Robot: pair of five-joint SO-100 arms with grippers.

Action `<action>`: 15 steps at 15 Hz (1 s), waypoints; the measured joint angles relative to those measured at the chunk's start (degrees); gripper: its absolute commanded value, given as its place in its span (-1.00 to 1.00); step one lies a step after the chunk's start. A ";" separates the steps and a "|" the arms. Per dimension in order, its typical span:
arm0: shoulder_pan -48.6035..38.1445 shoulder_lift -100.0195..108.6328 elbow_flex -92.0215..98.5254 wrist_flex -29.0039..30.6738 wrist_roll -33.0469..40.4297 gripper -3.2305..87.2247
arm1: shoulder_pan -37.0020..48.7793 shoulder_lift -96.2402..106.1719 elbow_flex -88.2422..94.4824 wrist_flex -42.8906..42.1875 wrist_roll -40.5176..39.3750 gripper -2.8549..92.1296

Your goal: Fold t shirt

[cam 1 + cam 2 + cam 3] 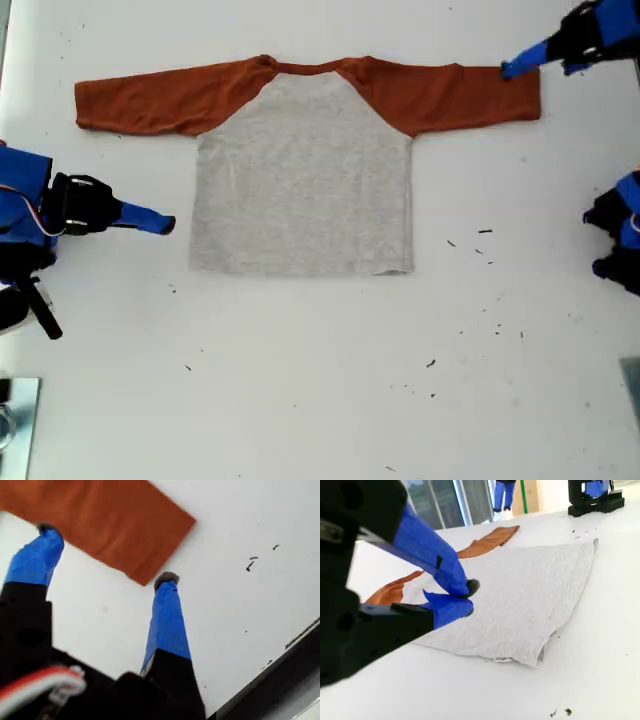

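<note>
Two hands: first (pixel 107 555) spread, second (pixel 462 597) pinched.

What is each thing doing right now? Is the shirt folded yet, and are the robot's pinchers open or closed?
t shirt: flat on the table, plain grey side up, both orange sleeves spread out, not folded yet.
my first gripper: open, jaws wide apart at the cuff end of one sleeve, holding nothing.
my second gripper: shut, empty, beside the shirt's grey body.
table: white, bare apart from the shirt and small dark specks.
</note>
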 measured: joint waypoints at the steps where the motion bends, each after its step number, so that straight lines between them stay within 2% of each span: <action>1: 0.00 0.00 0.00 0.00 0.00 -0.92 | -0.35 -1.14 4.83 -5.89 -1.05 -0.26; 2: 0.00 0.00 0.00 0.00 0.00 -0.92 | -0.18 -2.20 8.53 -11.43 -1.85 -0.29; 3: 0.00 0.00 0.00 0.00 0.00 -0.92 | 0.09 -3.16 12.22 -16.00 -2.46 -0.43; 5: -0.18 0.00 0.00 0.00 0.00 -0.93 | 0.00 -5.45 16.26 -23.73 -2.72 -0.86; 8: -0.35 0.00 0.00 0.00 0.00 -0.93 | -1.14 -7.82 16.35 -27.95 -2.64 -0.87; 9: -0.26 0.00 0.00 0.00 0.00 -0.93 | -1.49 -5.89 15.38 -26.46 -2.64 -0.87; 12: -0.26 0.00 0.00 0.00 0.00 -0.93 | -4.66 3.69 13.27 -14.59 -1.23 -0.87; 15: -0.26 0.00 0.00 0.00 0.00 -0.93 | -19.25 9.67 1.23 -3.16 6.33 -0.87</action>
